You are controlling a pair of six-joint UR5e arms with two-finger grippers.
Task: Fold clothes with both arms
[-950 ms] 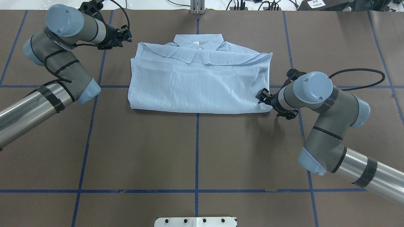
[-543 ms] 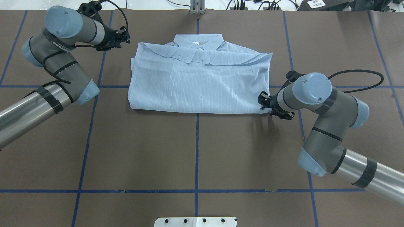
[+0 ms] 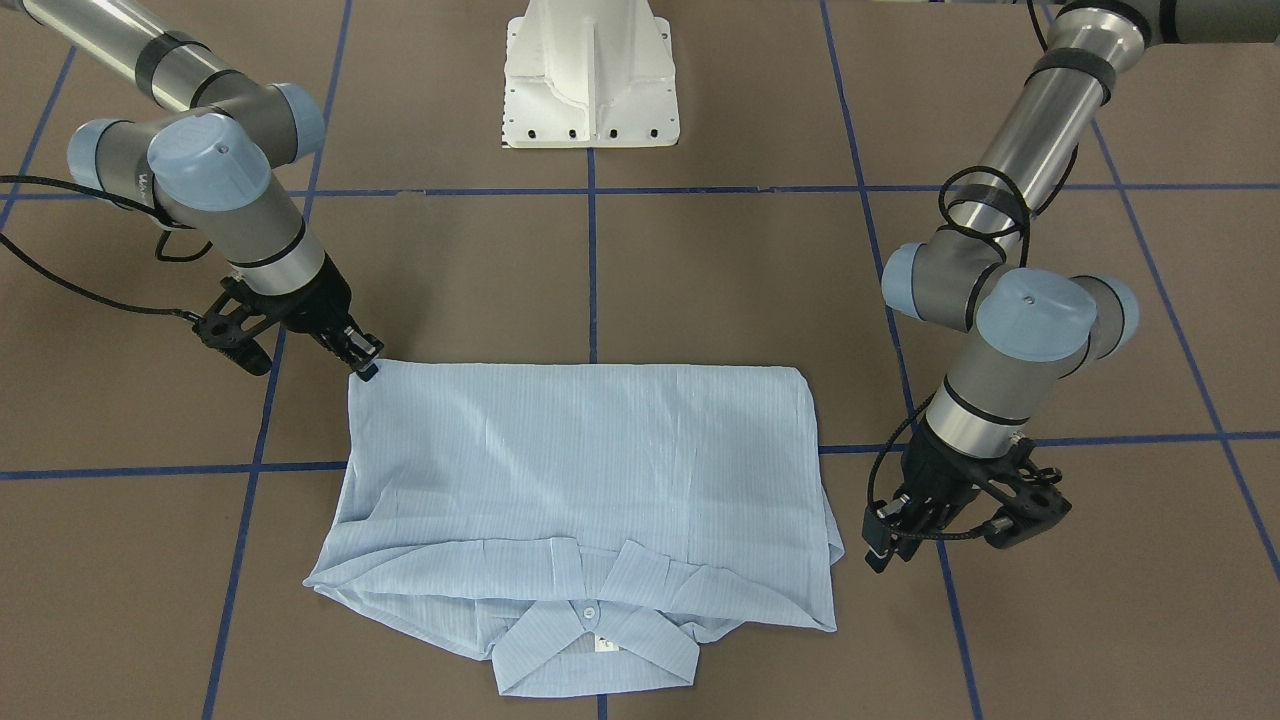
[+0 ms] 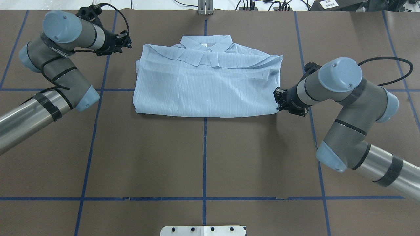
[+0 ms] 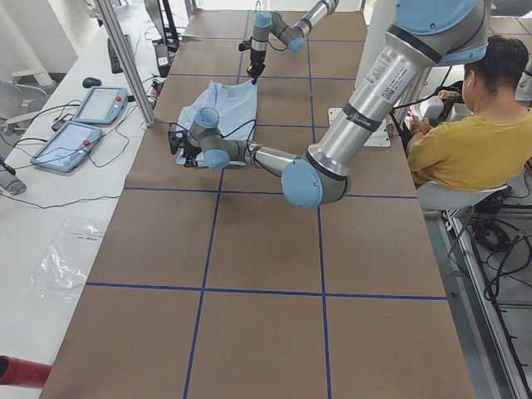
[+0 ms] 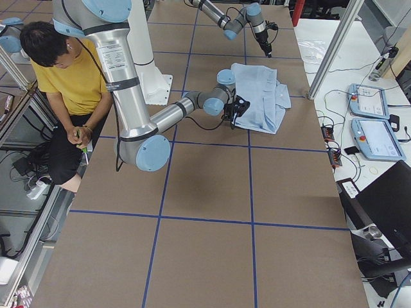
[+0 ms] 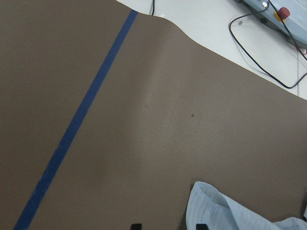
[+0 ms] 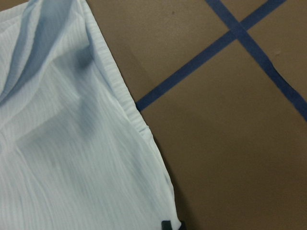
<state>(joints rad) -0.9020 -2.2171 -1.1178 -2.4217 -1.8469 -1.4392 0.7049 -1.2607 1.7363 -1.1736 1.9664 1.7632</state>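
Shirt [image 4: 206,88] lies folded on the table's [image 4: 203,157] far half, collar [image 4: 206,43] toward the far edge, with open brown surface on all 4 sides. The right gripper [image 3: 366,362] meets its near right corner, jaws narrow and apparently pinching the hem. The left gripper [image 4: 127,38] hangs spread wide beside the far left corner, not touching. The collar's label [image 3: 603,645] is too small to read.

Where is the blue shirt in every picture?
Front-facing: shirt low centre, collar at bottom.
Overhead: shirt upper centre, collar at top.
Exterior left: shirt far, top centre.
Exterior right: shirt upper middle.
Left wrist: shirt corner, bottom right.
Right wrist: shirt fills the left.
Shared landmark: blue tape lines on brown table.
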